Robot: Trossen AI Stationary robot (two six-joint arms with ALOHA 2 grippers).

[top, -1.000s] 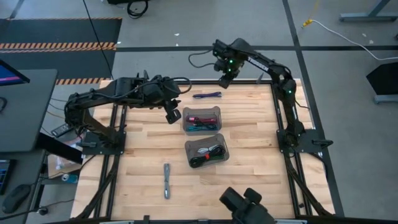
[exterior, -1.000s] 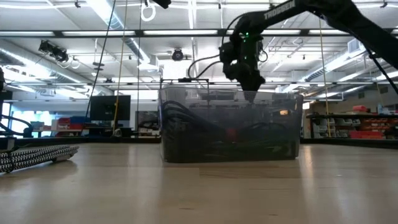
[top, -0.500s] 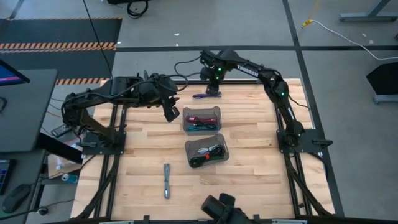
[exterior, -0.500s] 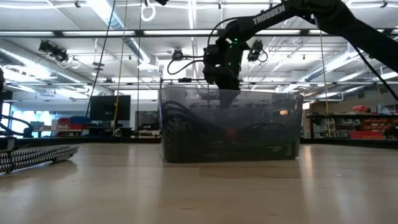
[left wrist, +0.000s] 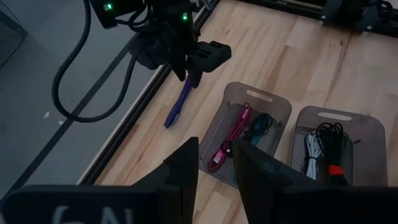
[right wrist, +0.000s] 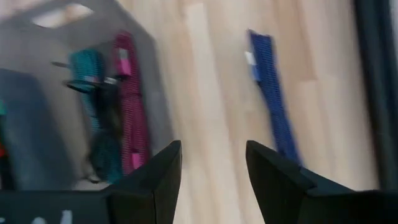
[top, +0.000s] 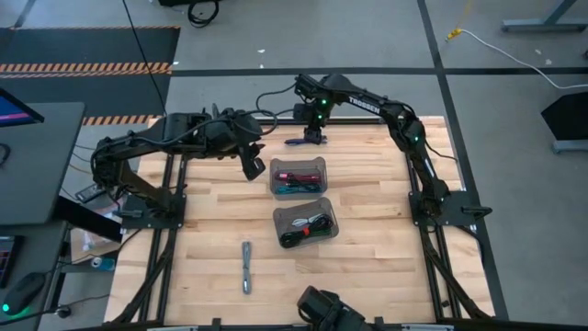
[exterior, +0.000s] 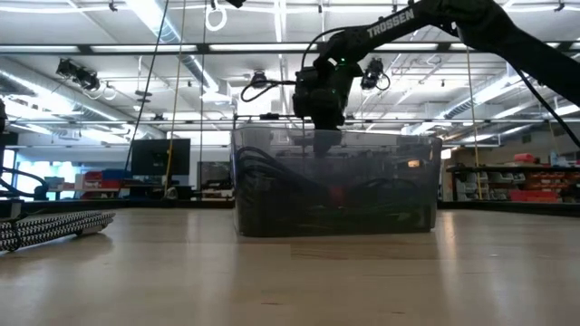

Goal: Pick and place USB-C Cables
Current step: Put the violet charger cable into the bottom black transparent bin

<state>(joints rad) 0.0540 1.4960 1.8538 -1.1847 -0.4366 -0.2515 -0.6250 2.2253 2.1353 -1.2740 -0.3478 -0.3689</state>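
A purple USB-C cable (top: 299,142) lies flat near the table's far edge, also in the left wrist view (left wrist: 178,106) and the right wrist view (right wrist: 272,93). My right gripper (top: 313,134) hangs open just over the cable's right end; in its own view (right wrist: 212,149) the cable lies beside the fingers, not between them. My left gripper (top: 254,169) waits open to the left of the far bin (top: 317,164), seen too in its own view (left wrist: 216,152). Magenta (left wrist: 227,138) and teal (left wrist: 260,127) cables lie in the far bin. White and black ones lie in the near bin (top: 329,212).
A grey braided cable (top: 246,267) lies alone on the wood toward the near left, also in the low view (exterior: 54,226). In the low view the near bin (exterior: 335,186) hides the far part of the table. The table's metal far rail (left wrist: 134,109) runs close beside the purple cable.
My right gripper has swung from beyond the far edge toward the table's left and come down over the purple cable's right end, settling in the last half second. The cables and bins have not moved.
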